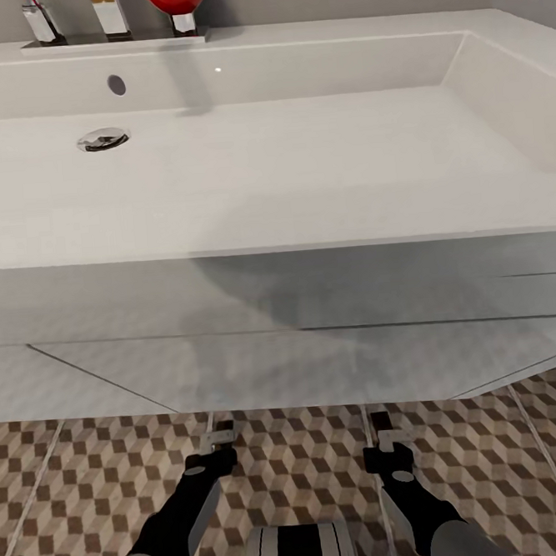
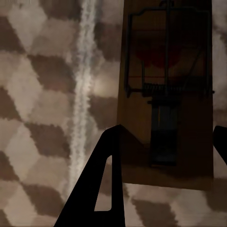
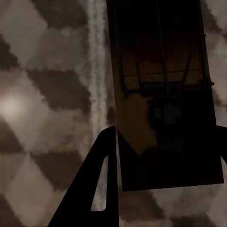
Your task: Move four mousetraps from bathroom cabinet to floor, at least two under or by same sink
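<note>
No brand, label or writing can be read anywhere you are looking. On your left, the left gripper (image 1: pixel 217 440) reaches toward the foot of the white vanity, and its wrist view shows a mousetrap (image 2: pixel 165 94) between the fingers (image 2: pixel 101 184), above the bathroom floor (image 2: pixel 42 94); whether the fingers press its edges you cannot tell. The trap's far end is cut off. Ahead of you, the sink (image 1: pixel 273 220) spans the head view, its taps cropped at the top. On your right, the right gripper (image 1: pixel 382 433) likewise brackets a second mousetrap (image 3: pixel 163 94), deep in shadow, its red spot barely visible; the grip there is just as unclear.
</note>
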Motion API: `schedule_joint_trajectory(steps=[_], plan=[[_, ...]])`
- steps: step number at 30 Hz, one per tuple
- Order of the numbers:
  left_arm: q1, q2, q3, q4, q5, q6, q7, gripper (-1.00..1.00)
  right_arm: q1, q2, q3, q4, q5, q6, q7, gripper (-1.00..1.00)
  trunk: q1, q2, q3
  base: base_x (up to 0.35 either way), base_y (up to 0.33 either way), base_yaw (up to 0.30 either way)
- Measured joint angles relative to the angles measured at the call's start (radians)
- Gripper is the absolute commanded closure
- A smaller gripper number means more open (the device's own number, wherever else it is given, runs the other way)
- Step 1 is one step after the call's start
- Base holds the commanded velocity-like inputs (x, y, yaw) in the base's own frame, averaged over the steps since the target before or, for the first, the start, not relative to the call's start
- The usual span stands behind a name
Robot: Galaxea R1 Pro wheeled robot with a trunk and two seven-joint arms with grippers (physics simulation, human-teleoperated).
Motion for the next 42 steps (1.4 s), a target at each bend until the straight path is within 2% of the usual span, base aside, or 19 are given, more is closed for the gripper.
schedule_joint_trajectory(steps=[5,9,13,23,29,34,42], plan=[[-0.019,0.001,0.003,0.083,0.004,-0.081,0.000,1.00,0.000,0.000,0.000,0.002,0.000,-0.027,0.000,1.00,0.000,0.000,0.000,0.000,0.000,0.000],[-0.079,0.002,0.005,0.201,0.004,-0.104,0.000,1.00,-0.007,0.004,0.000,0.002,0.001,-0.036,0.000,1.00,0.000,0.000,0.000,0.000,0.000,0.000],[-0.110,0.009,0.005,0.270,0.003,-0.114,0.001,1.00,-0.024,0.008,0.001,0.003,0.001,-0.038,0.000,1.00,0.000,0.000,0.000,0.000,0.000,0.000],[-0.149,0.030,0.005,0.297,0.007,-0.114,-0.001,1.00,-0.033,0.012,0.003,0.004,0.003,-0.043,0.000,1.00,0.000,0.000,0.000,0.000,0.000,0.000],[-0.174,0.053,0.006,0.306,0.011,-0.113,-0.011,1.00,-0.034,0.023,0.006,0.004,0.007,-0.044,0.000,1.00,0.000,0.000,0.000,0.000,0.000,0.000],[-0.177,0.055,0.007,0.301,0.012,-0.116,-0.012,1.00,-0.034,0.038,0.006,0.003,0.005,-0.043,0.000,1.00,0.000,0.000,0.000,0.000,0.000,0.000],[-0.178,0.044,0.008,0.291,0.012,-0.120,-0.013,1.00,-0.033,0.040,0.006,0.002,0.005,-0.030,0.000,1.00,0.000,0.000,0.000,0.000,0.000,0.000]])
